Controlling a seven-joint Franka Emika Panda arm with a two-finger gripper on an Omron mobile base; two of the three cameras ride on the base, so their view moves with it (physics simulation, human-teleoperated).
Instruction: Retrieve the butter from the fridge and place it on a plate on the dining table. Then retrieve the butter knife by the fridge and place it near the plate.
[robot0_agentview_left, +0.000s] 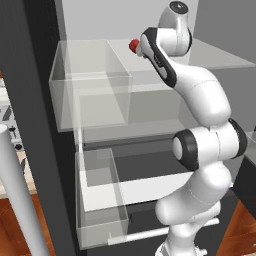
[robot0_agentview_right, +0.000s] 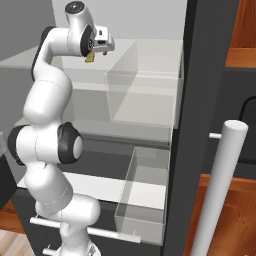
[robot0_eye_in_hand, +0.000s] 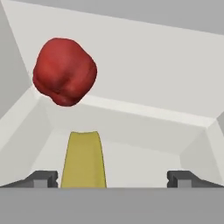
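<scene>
The fridge (robot0_agentview_left: 30, 100) stands open with my arm reaching into its upper shelf (robot0_agentview_left: 215, 55). On that shelf lies the butter (robot0_eye_in_hand: 83, 159), a small yellow-olive stick, also visible just under the hand as the butter (robot0_agentview_right: 90, 58). My gripper (robot0_eye_in_hand: 113, 178) is open and straddles it, with the stick close to the left fingertip (robot0_eye_in_hand: 41, 178) and a wide gap to the right one. Nothing is gripped. The plate, the dining table and the butter knife are out of view.
A round red item (robot0_eye_in_hand: 64, 72) sits on the shelf just beyond the butter, the same red item (robot0_agentview_left: 134, 46) showing behind the wrist. Clear door bins (robot0_agentview_left: 92, 100) hang on the open door. A long white bar handle (robot0_agentview_right: 220, 190) rises nearby, and a lower drawer handle (robot0_agentview_right: 85, 227) crosses below.
</scene>
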